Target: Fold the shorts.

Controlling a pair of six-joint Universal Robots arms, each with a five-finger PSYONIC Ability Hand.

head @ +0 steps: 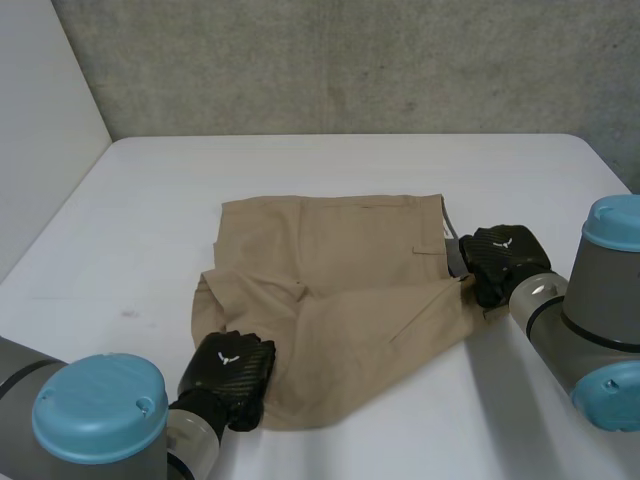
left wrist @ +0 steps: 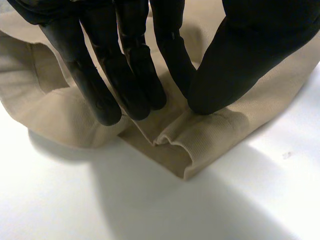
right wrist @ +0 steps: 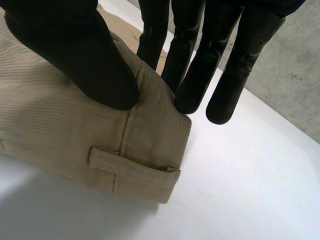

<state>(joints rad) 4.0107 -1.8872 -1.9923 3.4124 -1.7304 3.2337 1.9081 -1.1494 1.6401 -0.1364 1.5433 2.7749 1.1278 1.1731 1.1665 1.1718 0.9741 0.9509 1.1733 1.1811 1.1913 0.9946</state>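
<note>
The tan shorts (head: 340, 290) lie in the middle of the white table (head: 140, 210), one leg folded over the other. My left hand (head: 230, 375) is at the near left hem corner. In the left wrist view the fingers and thumb of my left hand (left wrist: 125, 75) pinch a raised fold of the hem (left wrist: 200, 145). My right hand (head: 505, 262) is at the right end of the waistband. In the right wrist view its thumb (right wrist: 75, 55) presses on top of the waistband corner (right wrist: 150, 135) and the fingers sit behind the edge, pinching it beside a belt loop (right wrist: 132, 172).
A grey concrete wall (head: 350, 60) stands behind the table's far edge, and a pale wall (head: 40, 120) runs along the left. Bare table surrounds the shorts on all sides.
</note>
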